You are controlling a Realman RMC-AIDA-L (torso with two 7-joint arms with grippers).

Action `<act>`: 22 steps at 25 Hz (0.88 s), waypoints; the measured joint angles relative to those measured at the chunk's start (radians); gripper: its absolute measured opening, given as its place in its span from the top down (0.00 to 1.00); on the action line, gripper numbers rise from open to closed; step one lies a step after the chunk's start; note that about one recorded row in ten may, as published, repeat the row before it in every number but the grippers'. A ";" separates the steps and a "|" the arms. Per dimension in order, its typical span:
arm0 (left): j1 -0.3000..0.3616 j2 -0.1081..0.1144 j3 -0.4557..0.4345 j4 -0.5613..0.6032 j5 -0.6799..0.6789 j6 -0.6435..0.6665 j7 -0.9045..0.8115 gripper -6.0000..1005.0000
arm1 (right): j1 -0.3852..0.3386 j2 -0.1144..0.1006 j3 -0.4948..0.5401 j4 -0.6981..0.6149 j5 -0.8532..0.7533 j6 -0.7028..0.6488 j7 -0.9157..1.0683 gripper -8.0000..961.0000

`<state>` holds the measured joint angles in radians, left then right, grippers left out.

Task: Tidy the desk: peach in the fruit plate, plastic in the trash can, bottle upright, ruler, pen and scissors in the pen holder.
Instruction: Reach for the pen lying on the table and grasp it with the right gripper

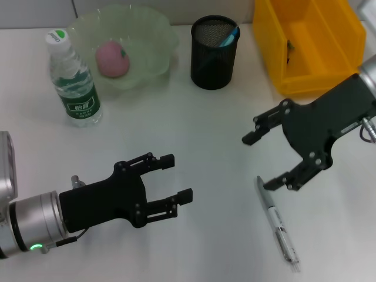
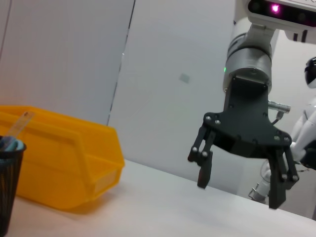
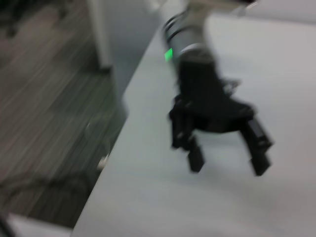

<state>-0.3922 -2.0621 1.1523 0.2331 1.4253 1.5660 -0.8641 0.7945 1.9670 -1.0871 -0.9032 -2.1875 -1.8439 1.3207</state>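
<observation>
- I see the left arm's black two-fingered gripper hanging over the pale white tabletop, fingers spread apart, nothing between them.
- A green light glows on its silver wrist.
- Dark floor lies beyond the table edge.

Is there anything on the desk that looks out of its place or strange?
Only the pen: it lies flat on the table near the open right gripper, not in the pen holder. The peach is in the fruit plate, the bottle upright.
</observation>
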 joint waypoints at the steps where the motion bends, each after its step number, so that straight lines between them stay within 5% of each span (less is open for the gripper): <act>1: 0.000 0.000 0.000 0.001 0.001 0.003 0.001 0.22 | 0.005 0.005 -0.018 -0.012 -0.012 -0.004 -0.010 0.15; 5: 0.002 -0.002 -0.005 0.003 -0.002 0.005 0.009 0.22 | 0.020 0.030 -0.083 -0.076 -0.077 -0.039 -0.059 0.15; 12: 0.008 -0.007 -0.007 0.011 -0.006 -0.015 0.010 0.22 | -0.001 0.104 -0.188 -0.226 -0.228 -0.084 -0.202 0.15; 22: 0.028 -0.008 -0.021 0.011 -0.004 -0.045 0.032 0.22 | 0.010 0.112 -0.324 -0.270 -0.301 -0.106 -0.338 0.15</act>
<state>-0.3646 -2.0699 1.1313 0.2438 1.4213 1.5210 -0.8323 0.8048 2.0787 -1.4113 -1.1733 -2.4884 -1.9498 0.9828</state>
